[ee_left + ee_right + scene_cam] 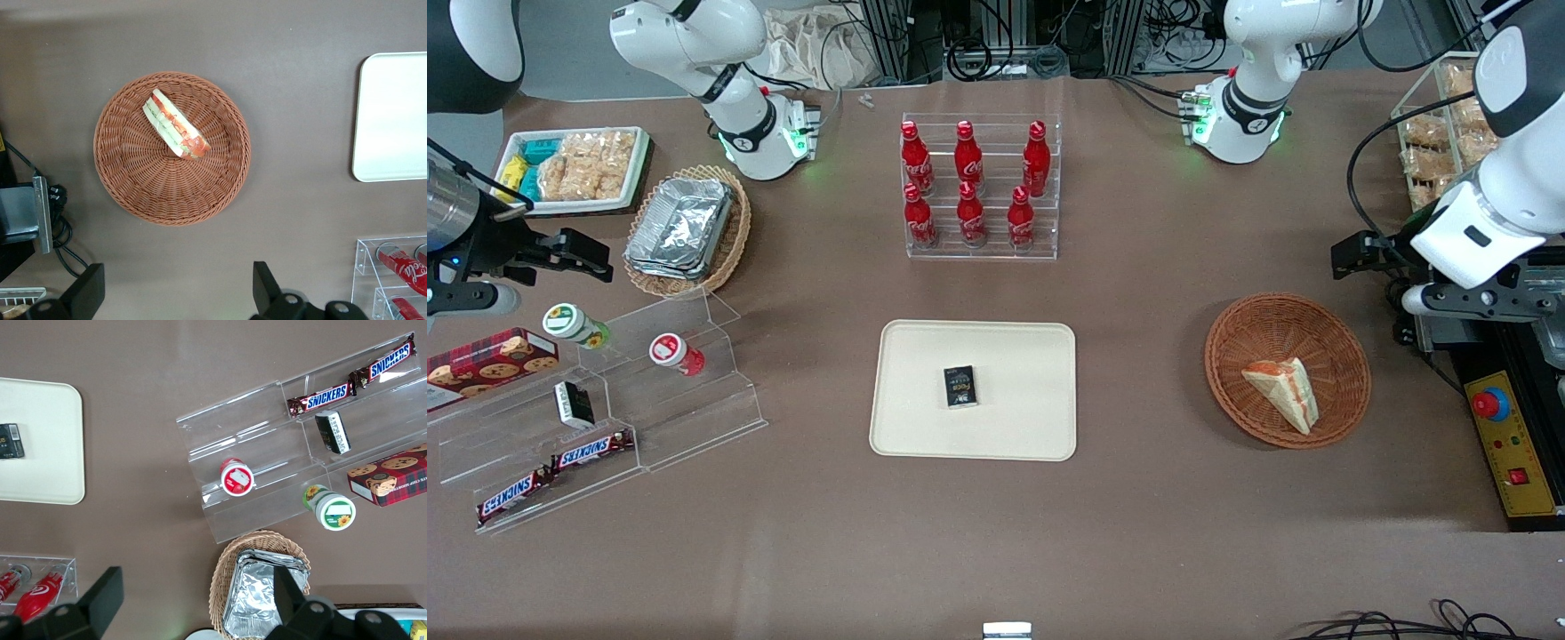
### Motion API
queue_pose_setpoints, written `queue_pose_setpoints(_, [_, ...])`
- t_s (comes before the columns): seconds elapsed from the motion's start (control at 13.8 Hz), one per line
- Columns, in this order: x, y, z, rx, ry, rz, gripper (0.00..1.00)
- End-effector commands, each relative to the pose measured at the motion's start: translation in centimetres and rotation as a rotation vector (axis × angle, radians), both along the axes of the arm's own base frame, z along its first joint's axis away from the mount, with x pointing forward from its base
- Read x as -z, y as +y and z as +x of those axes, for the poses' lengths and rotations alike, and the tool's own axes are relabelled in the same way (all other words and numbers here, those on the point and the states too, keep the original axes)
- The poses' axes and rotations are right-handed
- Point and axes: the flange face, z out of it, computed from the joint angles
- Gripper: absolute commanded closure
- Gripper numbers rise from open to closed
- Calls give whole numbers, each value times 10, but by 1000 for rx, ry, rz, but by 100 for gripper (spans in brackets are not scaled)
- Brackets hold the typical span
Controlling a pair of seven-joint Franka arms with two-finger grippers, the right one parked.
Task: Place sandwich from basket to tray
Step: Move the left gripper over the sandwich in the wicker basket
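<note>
My claw (pixel 177 297) hangs spread wide and empty above the table (pixel 1138 293), near the basket (pixel 1347 351). The sandwich (pixel 1282 389) lies inside it, apparently on its side, well apart from the tray (pixel 1032 356).

Legible markings: candy bars and cola bottles only.
"SNICKERS" reads on two brown bars (pixel 592 452) lying end to end on the clear acrylic step stand (pixel 694 418); white Coca-Cola script shows on the red bottles (pixel 970 213) in the clear tiered rack (pixel 983 252); the print on the small black packet (pixel 960 387) on the tray (pixel 925 427) cannot be read.
</note>
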Motion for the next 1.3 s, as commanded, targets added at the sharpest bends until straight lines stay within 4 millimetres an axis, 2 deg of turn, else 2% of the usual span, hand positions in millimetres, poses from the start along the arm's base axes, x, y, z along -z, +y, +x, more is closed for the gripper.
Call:
queue_pose_setpoints(0.0, [-2,5,7,-8,-19,-6,0])
queue_pose_setpoints(0.29, [31,13,25,-28,20,-5,0])
queue_pose_setpoints(0.36, [42,24,27,-76,23,-4,0])
queue_pose_setpoints(0.43, [57,37,28,-161,9,3,0])
queue_pose_setpoints(0.51, [76,42,27,-233,-12,6,0])
queue_pose_setpoints(0.87, [161,45,38,-648,-60,5,0])
queue_pose_setpoints(1.23, [226,42,43,-787,-2,57,0])
